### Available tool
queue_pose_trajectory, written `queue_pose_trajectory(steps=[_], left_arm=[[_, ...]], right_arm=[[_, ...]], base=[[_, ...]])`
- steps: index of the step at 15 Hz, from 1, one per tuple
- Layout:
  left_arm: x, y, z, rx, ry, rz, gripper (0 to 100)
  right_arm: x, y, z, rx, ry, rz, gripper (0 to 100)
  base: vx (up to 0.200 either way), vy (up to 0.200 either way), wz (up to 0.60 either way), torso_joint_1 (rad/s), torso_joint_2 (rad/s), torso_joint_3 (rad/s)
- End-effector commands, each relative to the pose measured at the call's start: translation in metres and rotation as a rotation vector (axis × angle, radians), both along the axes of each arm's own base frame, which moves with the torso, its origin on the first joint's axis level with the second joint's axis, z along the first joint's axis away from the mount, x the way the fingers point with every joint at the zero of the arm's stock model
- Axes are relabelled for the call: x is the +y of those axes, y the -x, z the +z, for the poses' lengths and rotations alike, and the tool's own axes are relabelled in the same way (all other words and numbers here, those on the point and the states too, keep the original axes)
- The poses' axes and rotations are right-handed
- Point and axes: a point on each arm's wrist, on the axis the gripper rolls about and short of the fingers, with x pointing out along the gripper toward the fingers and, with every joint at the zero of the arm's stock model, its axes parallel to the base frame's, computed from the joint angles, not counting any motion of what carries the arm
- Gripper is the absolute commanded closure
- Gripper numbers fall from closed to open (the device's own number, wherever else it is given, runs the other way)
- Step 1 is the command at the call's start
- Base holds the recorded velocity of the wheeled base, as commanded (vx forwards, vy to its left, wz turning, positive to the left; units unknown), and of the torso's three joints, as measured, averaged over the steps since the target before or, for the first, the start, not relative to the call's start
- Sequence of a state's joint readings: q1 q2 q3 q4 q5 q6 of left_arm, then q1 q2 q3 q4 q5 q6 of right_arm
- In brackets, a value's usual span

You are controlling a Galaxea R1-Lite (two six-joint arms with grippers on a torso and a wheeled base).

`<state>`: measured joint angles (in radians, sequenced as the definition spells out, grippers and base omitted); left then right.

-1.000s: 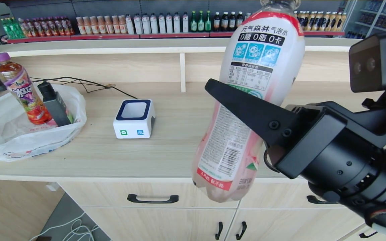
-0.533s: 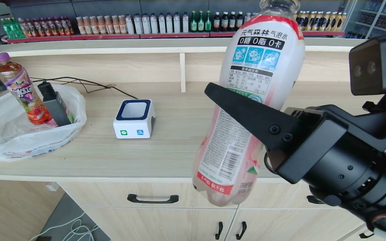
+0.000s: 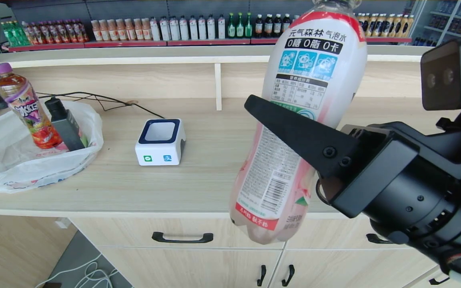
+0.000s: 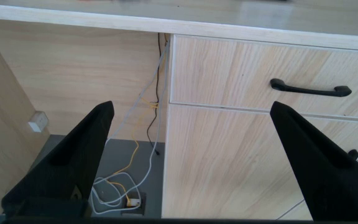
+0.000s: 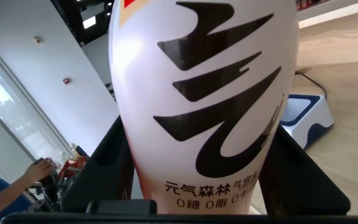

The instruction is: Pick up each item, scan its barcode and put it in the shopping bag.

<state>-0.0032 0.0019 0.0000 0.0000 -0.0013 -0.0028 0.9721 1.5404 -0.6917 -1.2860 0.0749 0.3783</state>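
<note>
My right gripper (image 3: pixel 294 128) is shut on a tall pink-and-white drink bottle (image 3: pixel 298 120), held nearly upright close to the head camera, above the counter's front edge at the right. Its barcode faces the head camera, low on the label. The right wrist view shows the bottle (image 5: pixel 204 106) squeezed between the two fingers. The white scanner (image 3: pixel 161 141) with a dark blue rim sits on the counter to the bottle's left, also seen as the scanner (image 5: pixel 306 118). The white shopping bag (image 3: pixel 22 168) lies at the far left. My left gripper (image 4: pixel 191 162) is open in front of the counter, facing the drawers.
Inside the bag stand an orange tea bottle (image 3: pixel 26 108) with a purple cap and a dark box (image 3: pixel 65 125). A black cable (image 3: pixel 94 98) runs across the back of the counter (image 3: pixel 198 180). Drawers with black handles (image 3: pixel 182 237) lie below. Shelves of drinks (image 3: pixel 198 26) line the back wall.
The bottle in my right gripper dipped slightly, then came back up a little and shifted slightly right. The left side of the counter is unchanged.
</note>
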Motion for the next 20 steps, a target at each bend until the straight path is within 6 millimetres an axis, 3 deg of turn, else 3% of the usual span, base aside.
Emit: queue_pose_trajectory(steps=[1,11,15,20], left_arm=[[0.0,0.0,0.0,0.0,0.0,0.0,0],[0.0,0.0,0.0,0.0,0.0,0.0,0],[0.0,0.0,0.0,0.0,0.0,0.0,0],[0.0,0.0,0.0,0.0,0.0,0.0,0]], right_arm=[[0.004,-0.002,-0.001,-0.019,0.015,0.01,100],[-0.008,-0.018,-0.007,-0.044,0.06,-0.088,100],[-0.03,-0.038,-0.025,-0.054,0.151,-0.226,100],[-0.067,-0.044,-0.043,-0.107,0.294,-0.404,100]], base=[[0.0,0.0,0.0,0.0,0.0,0.0],[0.0,0.0,0.0,0.0,0.0,0.0],[0.0,0.0,0.0,0.0,0.0,0.0],[0.0,0.0,0.0,0.0,0.0,0.0]])
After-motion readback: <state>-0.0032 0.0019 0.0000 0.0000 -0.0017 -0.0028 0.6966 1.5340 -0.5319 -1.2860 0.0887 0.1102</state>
